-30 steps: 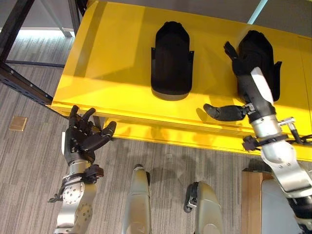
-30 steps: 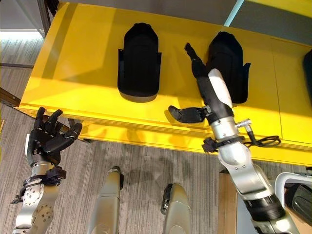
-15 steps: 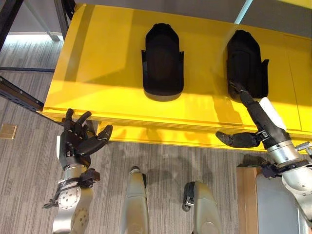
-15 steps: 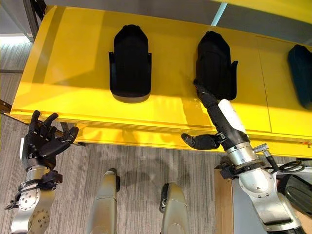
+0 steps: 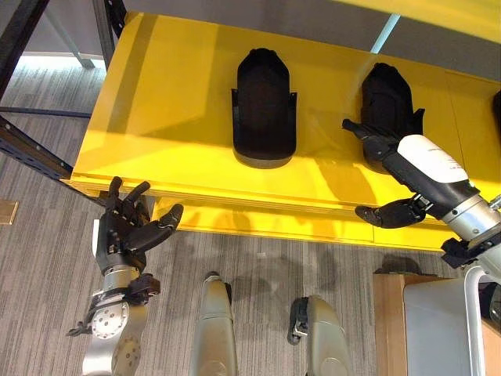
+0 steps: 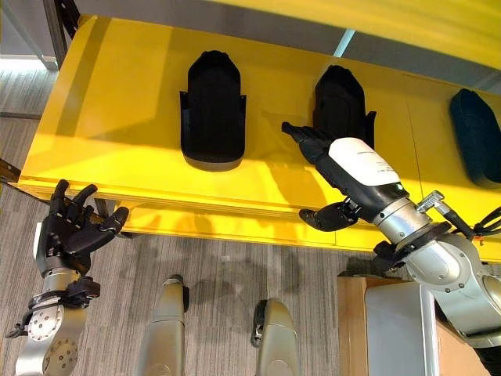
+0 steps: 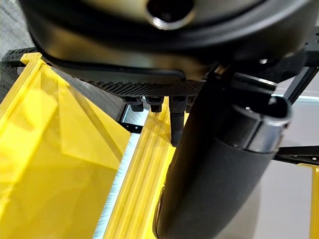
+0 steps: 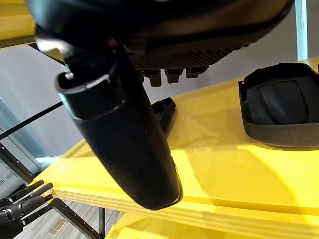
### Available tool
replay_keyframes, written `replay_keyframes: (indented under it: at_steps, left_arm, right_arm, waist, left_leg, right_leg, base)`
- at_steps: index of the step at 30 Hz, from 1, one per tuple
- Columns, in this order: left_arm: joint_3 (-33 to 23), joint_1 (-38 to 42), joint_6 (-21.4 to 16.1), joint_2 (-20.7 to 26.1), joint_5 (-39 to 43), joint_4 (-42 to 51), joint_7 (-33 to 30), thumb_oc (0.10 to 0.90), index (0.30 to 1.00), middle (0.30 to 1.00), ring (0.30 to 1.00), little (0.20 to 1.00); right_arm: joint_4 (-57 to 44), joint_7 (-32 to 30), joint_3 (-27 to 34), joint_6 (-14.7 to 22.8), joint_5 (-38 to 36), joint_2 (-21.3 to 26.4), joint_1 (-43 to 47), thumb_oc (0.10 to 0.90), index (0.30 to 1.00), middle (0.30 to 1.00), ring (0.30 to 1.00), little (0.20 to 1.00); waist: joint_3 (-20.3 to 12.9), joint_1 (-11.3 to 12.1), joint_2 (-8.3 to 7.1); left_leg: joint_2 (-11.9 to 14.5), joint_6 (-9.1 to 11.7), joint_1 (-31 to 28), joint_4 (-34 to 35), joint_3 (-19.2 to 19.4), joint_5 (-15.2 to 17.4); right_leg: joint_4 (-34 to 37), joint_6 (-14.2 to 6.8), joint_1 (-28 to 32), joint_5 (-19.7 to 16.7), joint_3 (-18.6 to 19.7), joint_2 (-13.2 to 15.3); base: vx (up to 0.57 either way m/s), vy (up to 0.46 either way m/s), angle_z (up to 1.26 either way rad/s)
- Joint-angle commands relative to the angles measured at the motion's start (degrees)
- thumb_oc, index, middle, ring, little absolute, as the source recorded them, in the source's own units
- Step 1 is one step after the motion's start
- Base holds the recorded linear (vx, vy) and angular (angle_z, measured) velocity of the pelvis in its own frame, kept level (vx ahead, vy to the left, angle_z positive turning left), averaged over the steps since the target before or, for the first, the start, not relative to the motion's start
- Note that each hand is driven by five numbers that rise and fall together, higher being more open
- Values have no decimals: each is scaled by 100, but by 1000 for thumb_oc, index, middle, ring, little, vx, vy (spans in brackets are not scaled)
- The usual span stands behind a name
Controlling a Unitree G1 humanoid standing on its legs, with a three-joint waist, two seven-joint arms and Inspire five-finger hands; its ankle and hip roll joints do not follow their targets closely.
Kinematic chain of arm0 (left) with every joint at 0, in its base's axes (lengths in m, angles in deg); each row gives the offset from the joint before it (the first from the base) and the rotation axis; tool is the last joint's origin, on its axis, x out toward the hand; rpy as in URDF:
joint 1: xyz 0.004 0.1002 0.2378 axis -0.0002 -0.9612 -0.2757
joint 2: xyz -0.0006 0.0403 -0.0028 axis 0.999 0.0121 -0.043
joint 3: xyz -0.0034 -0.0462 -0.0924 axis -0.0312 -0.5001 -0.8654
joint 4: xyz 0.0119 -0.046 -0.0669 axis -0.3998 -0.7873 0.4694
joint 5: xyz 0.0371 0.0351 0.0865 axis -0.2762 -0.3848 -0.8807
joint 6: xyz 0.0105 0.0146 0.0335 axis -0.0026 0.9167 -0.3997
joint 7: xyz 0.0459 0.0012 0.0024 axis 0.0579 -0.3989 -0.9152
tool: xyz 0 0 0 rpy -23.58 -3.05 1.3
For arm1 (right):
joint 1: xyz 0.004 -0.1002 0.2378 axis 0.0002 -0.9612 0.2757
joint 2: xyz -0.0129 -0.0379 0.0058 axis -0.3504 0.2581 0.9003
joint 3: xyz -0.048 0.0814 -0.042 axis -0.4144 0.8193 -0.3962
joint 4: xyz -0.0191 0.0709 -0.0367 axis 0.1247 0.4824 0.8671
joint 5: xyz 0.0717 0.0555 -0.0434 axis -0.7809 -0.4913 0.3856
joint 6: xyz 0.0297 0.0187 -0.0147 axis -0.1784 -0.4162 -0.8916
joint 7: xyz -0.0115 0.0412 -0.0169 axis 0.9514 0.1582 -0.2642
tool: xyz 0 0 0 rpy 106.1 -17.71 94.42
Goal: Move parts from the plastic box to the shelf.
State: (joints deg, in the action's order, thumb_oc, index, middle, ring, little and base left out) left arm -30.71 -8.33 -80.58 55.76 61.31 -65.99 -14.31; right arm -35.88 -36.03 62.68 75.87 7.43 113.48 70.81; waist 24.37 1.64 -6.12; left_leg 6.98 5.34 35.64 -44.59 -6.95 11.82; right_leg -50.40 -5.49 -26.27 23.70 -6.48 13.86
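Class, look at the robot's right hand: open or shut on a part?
Open. The right hand has straight fingers and holds nothing above the shelf.

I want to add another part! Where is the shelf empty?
The shelf is bare left of the left part, and between that one and the middle part. It is crowded by the right hand, which is over the middle part.

Silver-grey arms, dark hands (right hand (image 5: 407, 168) white-covered), black fingers (image 5: 125, 205).

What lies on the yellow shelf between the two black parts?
Mostly bare yellow shelf lies between the left black part and the right black part; the right hand, fingers straight, reaches into the stretch's front right end, in both eye views.
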Motion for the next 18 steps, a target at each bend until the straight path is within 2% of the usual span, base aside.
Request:
replay_keyframes:
  at_steps: [1, 4, 6, 9, 10, 11, 16, 17, 18]
  left_arm:
    - [437, 44, 44, 91, -528, 67, 377, 900, 1000, 1000, 1000, 1000]
    - [332, 137, -12, 196, -967, 217, 286, 900, 1000, 1000, 1000, 1000]
    - [247, 245, -78, 419, -1804, 450, 133, 900, 1000, 1000, 1000, 1000]
    - [208, 360, -119, 698, -2658, 577, -14, 900, 1000, 1000, 1000, 1000]
    - [219, 364, -118, 701, -2667, 578, -20, 900, 1000, 1000, 1000, 1000]
    - [205, 393, -139, 839, -3135, 649, -132, 900, 1000, 1000, 1000, 1000]
    - [87, 330, -104, 1307, -4392, 806, -390, 900, 1000, 1000, 1000, 1000]
    - [96, 330, -103, 1307, -4402, 808, -397, 900, 1000, 1000, 1000, 1000]
    - [-28, 272, -99, 1632, -5076, 884, -505, 900, 1000, 1000, 1000, 1000]
  right_arm:
    - [-186, -209, 74, 284, 87, 3, 494, 900, 1000, 1000, 1000, 1000]
    - [-183, -233, 187, 321, 81, -168, 362, 900, 1000, 1000, 1000, 1000]
    - [-180, -255, 358, 394, 63, -384, 116, 900, 1000, 1000, 1000, 1000]
    - [-158, -300, 552, 466, 19, -532, -103, 900, 1000, 1000, 1000, 1000]
    - [-166, -297, 570, 466, 18, -538, -122, 900, 1000, 1000, 1000, 1000]
    - [-167, -341, 668, 536, -17, -642, -261, 900, 1000, 1000, 1000, 1000]
    - [-197, -403, 1016, 651, -55, -747, -711, 900, 1000, 1000, 1000, 1000]
    - [-204, -402, 1029, 652, -56, -752, -728, 900, 1000, 1000, 1000, 1000]
    - [-205, -426, 1187, 703, -105, -741, -898, 900, 1000, 1000, 1000, 1000]
  waist:
    - [-450, -166, 129]
    - [-465, -182, 133]
    - [-478, -224, 129]
    - [-500, -273, 123]
    - [-500, -264, 122]
    - [-514, -306, 124]
    - [-552, -389, 136]
    - [-556, -382, 135]
    - [-569, -426, 144]
  left_leg:
    - [367, -187, -163, 154, 92, 98]
    - [364, -178, -162, 150, 103, 106]
    - [376, -164, -169, 148, 116, 118]
    - [390, -155, -166, 138, 127, 124]
    - [389, -155, -166, 137, 128, 124]
    - [399, -149, -169, 145, 132, 121]
    - [438, -127, -177, 179, 155, 102]
    - [438, -126, -177, 180, 155, 101]
    - [461, -111, -172, 170, 158, 100]
  right_leg:
    - [241, 434, 330, 104, -22, -123]
    - [231, 433, 319, 104, -12, -120]
    - [214, 434, 294, 120, 3, -126]
    - [207, 433, 276, 130, 14, -136]
    - [206, 433, 275, 131, 15, -135]
    - [206, 431, 263, 129, 23, -142]
    - [219, 424, 234, 136, 53, -168]
    - [220, 424, 234, 136, 54, -167]
    - [217, 420, 216, 140, 61, -176]
  base:
    - [0, 0, 0]
    - [0, 0, 0]
    - [0, 0, 0]
    - [0, 0, 0]
    - [0, 0, 0]
    - [0, 0, 0]
    - [0, 0, 0]
    - [0, 0, 0]
    - [0, 0, 0]
